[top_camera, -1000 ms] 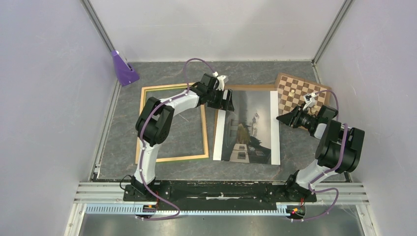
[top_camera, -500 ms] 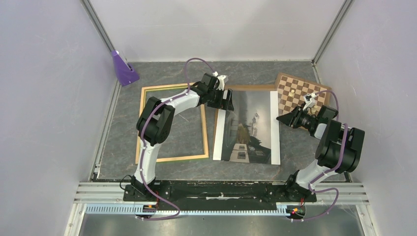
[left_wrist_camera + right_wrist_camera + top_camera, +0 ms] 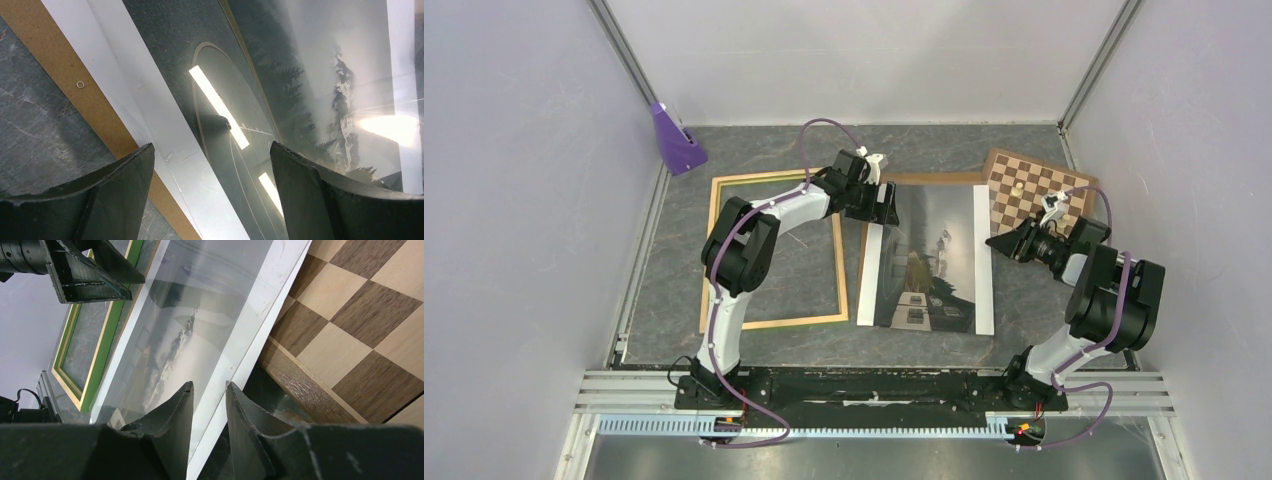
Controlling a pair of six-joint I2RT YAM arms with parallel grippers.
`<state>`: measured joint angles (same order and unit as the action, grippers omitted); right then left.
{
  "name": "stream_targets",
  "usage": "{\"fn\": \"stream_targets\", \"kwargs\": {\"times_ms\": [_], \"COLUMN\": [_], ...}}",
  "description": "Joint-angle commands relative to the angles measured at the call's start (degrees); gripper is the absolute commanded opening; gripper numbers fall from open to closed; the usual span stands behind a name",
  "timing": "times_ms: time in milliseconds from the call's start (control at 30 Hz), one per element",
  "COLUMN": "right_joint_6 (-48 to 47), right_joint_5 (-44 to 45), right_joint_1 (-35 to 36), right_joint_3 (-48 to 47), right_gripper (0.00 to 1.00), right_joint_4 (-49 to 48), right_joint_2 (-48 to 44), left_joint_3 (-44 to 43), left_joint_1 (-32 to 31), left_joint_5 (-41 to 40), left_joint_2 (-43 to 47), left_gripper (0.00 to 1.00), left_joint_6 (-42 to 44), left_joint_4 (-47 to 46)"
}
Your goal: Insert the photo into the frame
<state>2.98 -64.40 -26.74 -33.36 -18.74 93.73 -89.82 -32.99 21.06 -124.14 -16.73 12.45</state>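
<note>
The photo (image 3: 929,262) lies face up at mid table on a brown hardboard panel (image 3: 934,178). The frame (image 3: 774,250) lies flat to its left, with nothing inside its rails. My left gripper (image 3: 886,208) hovers over the photo's far left corner. In the left wrist view its jaws (image 3: 212,155) are wide open over the photo's left white strip (image 3: 165,145) and the panel's edge (image 3: 65,70). My right gripper (image 3: 994,243) is at the photo's right edge. In the right wrist view its jaws (image 3: 209,386) stand a narrow gap apart, with the photo's right white strip (image 3: 250,330) between them.
A brown-and-cream chessboard (image 3: 1036,185) lies at the back right, close to the right gripper, with a small pale piece (image 3: 1018,187) on it. A purple block (image 3: 676,140) stands at the back left. Walls enclose the table on three sides. The frame's green rail (image 3: 95,355) shows in the right wrist view.
Almost nothing. The right wrist has shifted very slightly down at the photo's right edge. The left arm, photo and frame have not moved.
</note>
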Motion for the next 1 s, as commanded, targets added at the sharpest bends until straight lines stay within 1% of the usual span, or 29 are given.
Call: {"fn": "stream_targets", "kwargs": {"times_ms": [0,567,633,733,767,967], "right_joint_6": [1.0,4.2,3.1,-1.6,-2.3,-2.4], "right_joint_5": [-2.0,-4.7,-4.9,-3.2,-2.7,-2.6], "right_joint_1": [1.1,2.9,2.9,2.9,2.9,2.8], "right_joint_3": [0.6,0.9,-0.1,-3.3,-3.9,-4.6], "right_gripper": [0.33,0.34,0.34,0.33,0.32,0.25], "right_joint_4": [-3.6,-9.2,-7.7,-0.5,0.4,1.0], "right_joint_2": [0.5,4.4,5.5,7.3,7.8,8.0], "left_joint_3": [1.9,3.2,3.5,3.8,3.8,3.8], "left_joint_1": [-1.2,-2.2,-2.3,-2.3,-2.4,-2.4], "left_joint_5": [0.7,0.7,0.6,0.3,0.2,-0.3], "left_joint_2": [-1.2,-1.9,-2.0,-1.9,-1.9,-1.4], "left_gripper": [0.91,0.91,0.91,0.91,0.91,0.91], "left_joint_6": [-0.5,-0.8,-0.8,-0.5,-0.4,0.1], "left_joint_4": [-0.8,-1.8,-2.0,-2.1,-2.1,-2.0]}}
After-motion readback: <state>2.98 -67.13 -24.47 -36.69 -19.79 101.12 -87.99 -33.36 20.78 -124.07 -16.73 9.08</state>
